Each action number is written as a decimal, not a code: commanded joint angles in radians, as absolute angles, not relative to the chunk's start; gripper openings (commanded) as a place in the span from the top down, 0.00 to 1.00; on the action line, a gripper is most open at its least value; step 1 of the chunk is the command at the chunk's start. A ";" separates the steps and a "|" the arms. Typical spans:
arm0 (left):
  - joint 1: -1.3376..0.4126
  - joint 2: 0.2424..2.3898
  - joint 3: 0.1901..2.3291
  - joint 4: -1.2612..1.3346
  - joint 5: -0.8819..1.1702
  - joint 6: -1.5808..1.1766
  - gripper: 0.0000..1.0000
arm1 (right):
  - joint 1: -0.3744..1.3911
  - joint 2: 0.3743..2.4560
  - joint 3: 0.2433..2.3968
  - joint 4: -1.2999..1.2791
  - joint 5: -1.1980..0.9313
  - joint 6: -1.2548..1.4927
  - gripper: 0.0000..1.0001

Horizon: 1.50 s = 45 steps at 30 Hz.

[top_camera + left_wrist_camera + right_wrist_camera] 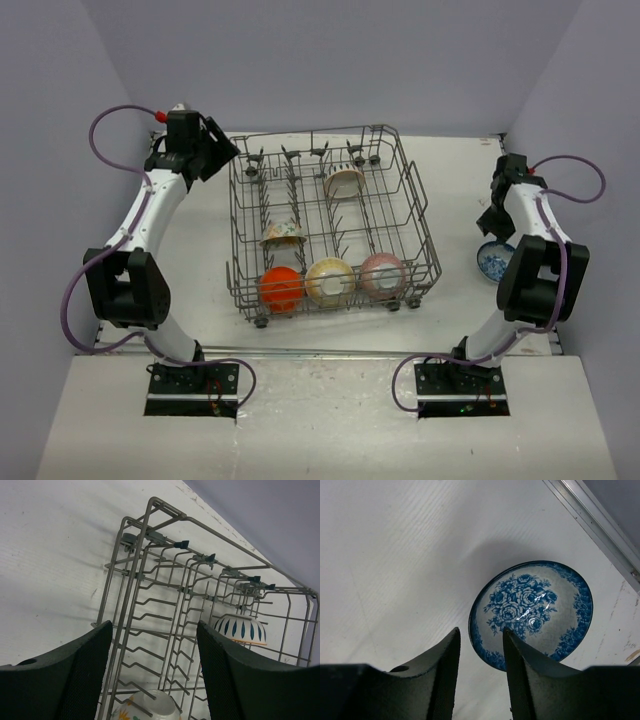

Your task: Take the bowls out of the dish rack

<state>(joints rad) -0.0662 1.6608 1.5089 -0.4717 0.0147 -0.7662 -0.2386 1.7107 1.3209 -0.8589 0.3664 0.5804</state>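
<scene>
The grey wire dish rack (420, 215) stands mid-table. In it sit an orange bowl (281, 288), a cream-yellow bowl (329, 281) and a pink bowl (382, 275) along the near side. A whitish floral bowl (283, 235) and a whitish bowl with teal marks (344, 180) sit further back. The blue-and-white bowl (493, 262) stands upright on the table, right of the rack. My left gripper (215, 150) is open and empty above the rack's far left corner (150, 570). My right gripper (481, 635) is open, just above the blue bowl's (535, 605) far rim.
A metal rail (600, 525) edges the table right of the blue bowl. Purple walls close in the back and sides. The left wrist view shows rows of upright tines (150, 625), the teal-marked bowl (241, 629) and the floral bowl (150, 707).
</scene>
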 commanded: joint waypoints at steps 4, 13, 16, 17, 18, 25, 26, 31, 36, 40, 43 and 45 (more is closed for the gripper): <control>-0.072 1.649 1.503 -0.433 0.012 -0.761 0.30 | -0.232 1.592 1.410 -0.868 0.327 0.587 0.55; -0.090 1.623 1.457 -0.430 0.005 -0.744 0.30 | 0.101 1.587 1.941 -0.821 0.070 0.551 0.30; -0.113 1.605 1.444 -0.434 -0.035 -0.727 0.32 | 0.144 1.724 2.178 -0.769 -0.195 0.673 0.30; -0.121 1.598 1.442 -0.436 -0.043 -0.721 0.32 | 0.162 1.744 2.181 -0.738 -0.222 0.711 0.31; -0.132 1.595 1.443 -0.439 -0.052 -0.715 0.32 | 0.181 1.755 2.163 -0.686 -0.251 0.774 0.31; -0.228 1.548 1.437 -0.489 -0.172 -0.658 0.32 | 0.392 1.700 1.757 -0.108 -0.149 1.165 0.37; -0.232 1.528 1.430 -0.489 -0.181 -0.655 0.32 | 0.415 1.716 1.746 -0.075 -0.091 1.205 0.36; -0.233 1.474 1.401 -0.511 -0.253 -0.634 0.32 | 0.560 1.796 1.807 -0.116 0.193 1.373 0.30; -0.233 1.437 1.396 -0.511 -0.298 -0.595 0.31 | 0.603 1.819 1.780 -0.175 0.411 1.466 0.30; -0.233 1.422 1.382 -0.508 -0.314 -0.588 0.31 | 0.609 1.735 1.541 -0.056 0.526 1.480 0.33; -0.233 1.401 1.342 -0.486 -0.330 -0.597 0.30 | 0.612 1.715 1.447 -0.017 0.586 1.502 0.39; -0.233 1.373 1.313 -0.463 -0.340 -0.591 0.30 | 0.612 1.712 1.398 0.062 0.581 1.525 0.40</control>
